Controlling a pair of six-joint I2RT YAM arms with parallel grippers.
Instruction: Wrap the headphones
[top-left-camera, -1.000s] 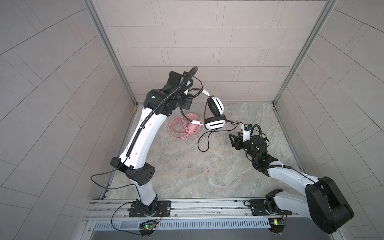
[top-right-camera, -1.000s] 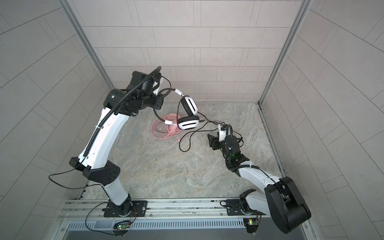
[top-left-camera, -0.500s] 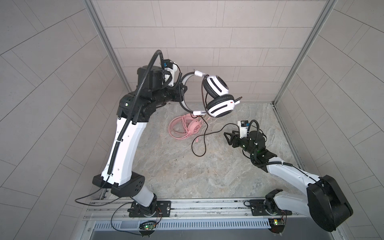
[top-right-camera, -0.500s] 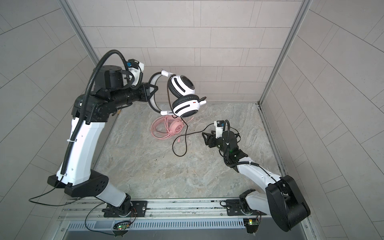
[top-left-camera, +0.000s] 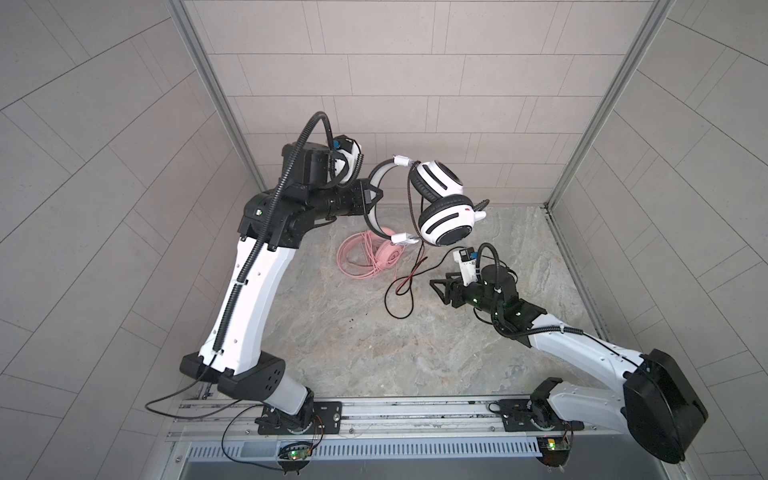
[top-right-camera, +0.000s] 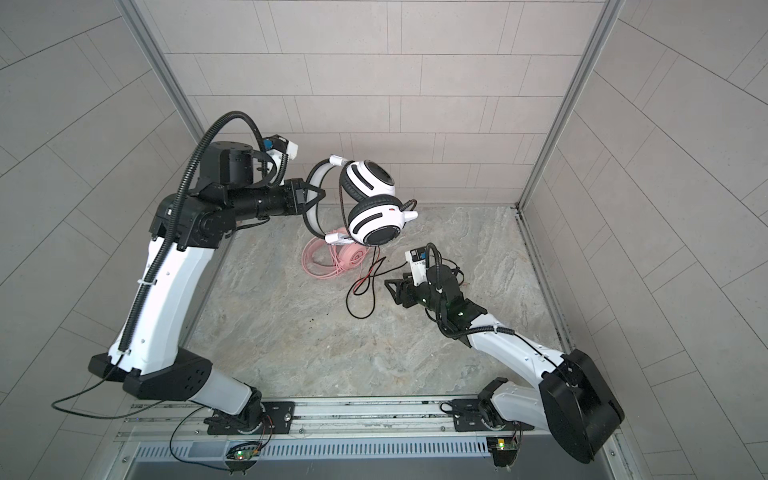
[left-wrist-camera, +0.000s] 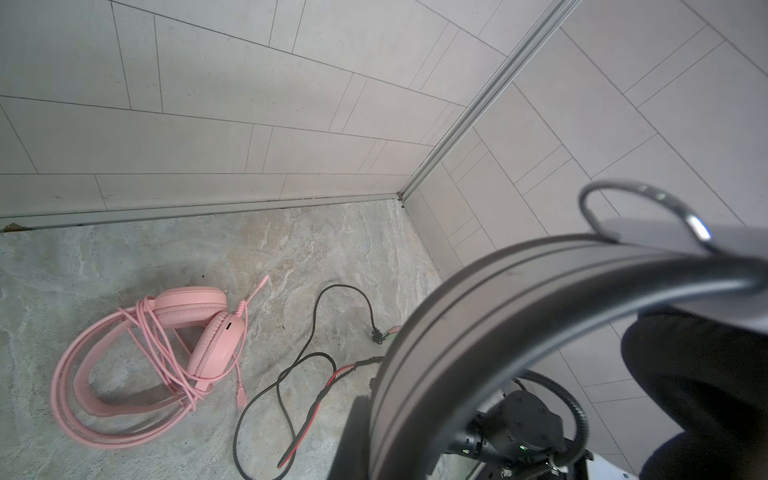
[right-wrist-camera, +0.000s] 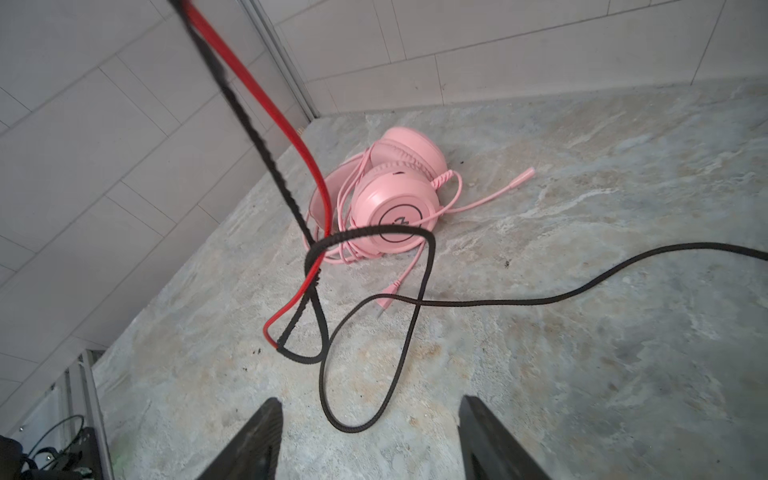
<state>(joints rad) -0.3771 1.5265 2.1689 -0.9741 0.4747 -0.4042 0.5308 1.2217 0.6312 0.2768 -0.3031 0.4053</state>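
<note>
Left gripper (top-left-camera: 375, 196) grips the raised white-and-black headset's (top-left-camera: 446, 220) headband (top-left-camera: 380, 169); open, empty right gripper (top-left-camera: 441, 291) should next catch its dangling black cable (right-wrist-camera: 478, 302).

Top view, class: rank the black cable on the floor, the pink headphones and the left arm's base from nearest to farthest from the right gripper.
1. Black cable: looped on the floor just ahead of the open right gripper.
2. Pink headphones: on the floor farther back, toward the left arm.
3. Left arm's base: on the front rail, far across on the left.
</note>
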